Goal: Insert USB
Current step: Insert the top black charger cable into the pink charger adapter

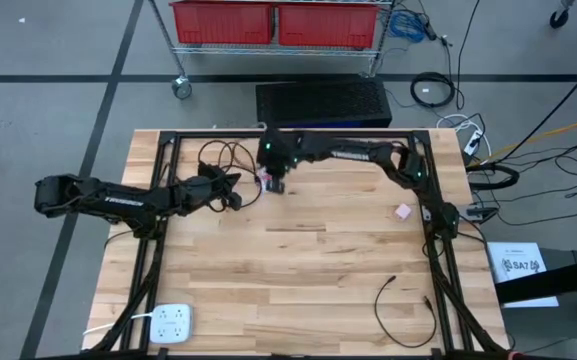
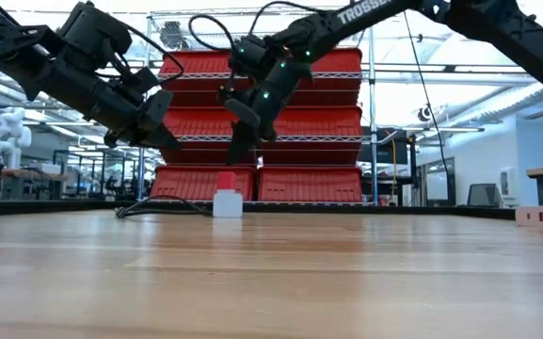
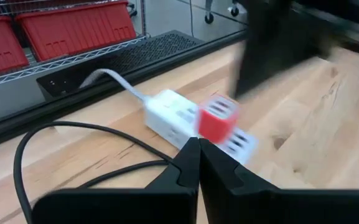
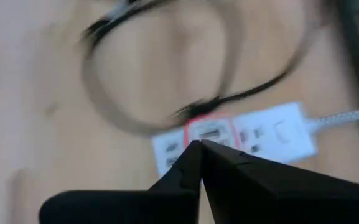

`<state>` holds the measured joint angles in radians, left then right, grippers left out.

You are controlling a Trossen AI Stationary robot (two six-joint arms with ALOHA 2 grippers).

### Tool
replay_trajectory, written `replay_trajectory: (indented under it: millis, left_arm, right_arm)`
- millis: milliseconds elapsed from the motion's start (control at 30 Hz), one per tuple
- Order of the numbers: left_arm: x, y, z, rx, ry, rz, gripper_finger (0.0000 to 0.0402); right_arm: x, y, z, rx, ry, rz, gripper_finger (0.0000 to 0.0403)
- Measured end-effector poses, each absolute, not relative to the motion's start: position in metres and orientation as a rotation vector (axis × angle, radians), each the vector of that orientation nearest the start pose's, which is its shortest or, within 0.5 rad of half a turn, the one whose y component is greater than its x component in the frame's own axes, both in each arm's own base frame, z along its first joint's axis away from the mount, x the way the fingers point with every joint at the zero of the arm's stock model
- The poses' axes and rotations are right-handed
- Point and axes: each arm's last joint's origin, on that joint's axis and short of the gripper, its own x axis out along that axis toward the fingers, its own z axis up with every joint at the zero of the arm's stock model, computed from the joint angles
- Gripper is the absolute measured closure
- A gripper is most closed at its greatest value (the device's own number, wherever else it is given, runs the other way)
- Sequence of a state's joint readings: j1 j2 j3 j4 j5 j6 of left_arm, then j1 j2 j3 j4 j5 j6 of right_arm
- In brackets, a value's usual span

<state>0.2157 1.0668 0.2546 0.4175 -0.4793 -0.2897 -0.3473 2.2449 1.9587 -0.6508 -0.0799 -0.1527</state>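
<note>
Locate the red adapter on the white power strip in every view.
High view: red adapter just below the right gripper, upper centre.
Low view: atop the white power strip, centre-left.
Left wrist view: centre.
Right wrist view: centre.
Shared landmark: the power strip.

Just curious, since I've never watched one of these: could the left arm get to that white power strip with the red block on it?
Probably yes. The left pincer, shut and empty, hangs close to the power strip, with only bare wood and a loose black cable between. The right pincer, also shut, hangs just above the red block, crowding it.
</note>
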Motion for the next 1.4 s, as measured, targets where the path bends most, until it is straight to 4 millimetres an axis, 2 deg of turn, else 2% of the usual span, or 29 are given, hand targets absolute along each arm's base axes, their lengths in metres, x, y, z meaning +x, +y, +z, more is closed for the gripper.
replay_trajectory:
  millis: [133,267,367,500,667,1033,1233,1400]
  left_arm:
    - [0.184,0.054,0.162,-0.222,0.296,0.738,0.0391]
    - [0.184,0.054,0.162,-0.222,0.296,0.738,0.0391]
    - [0.184,0.054,0.162,-0.222,0.295,0.738,0.0391]
    - [0.184,0.054,0.162,-0.222,0.296,0.738,0.0391]
    - [0.184,0.054,0.162,-0.222,0.295,0.738,0.0391]
    - [0.184,0.054,0.163,-0.216,0.288,0.736,0.0391]
    - [0.184,0.054,0.163,-0.216,0.288,0.735,0.0391]
    - [0.184,0.054,0.163,-0.216,0.288,0.735,0.0391]
  right_arm:
    - [0.466,-0.183,0.212,0.056,0.910,-0.209,0.0403]
    - [0.470,-0.180,0.204,0.048,0.920,-0.195,0.0403]
    - [0.474,-0.182,0.204,0.029,0.881,-0.216,0.0403]
    - [0.473,-0.194,0.212,0.020,0.837,-0.255,0.0403]
    - [0.468,-0.203,0.210,0.038,0.853,-0.267,0.0403]
    - [0.477,-0.175,0.199,0.022,0.909,-0.144,0.0403]
    - [0.475,-0.161,0.197,0.035,0.988,-0.102,0.0403]
    - [0.469,-0.139,0.192,0.092,1.096,0.025,0.0403]
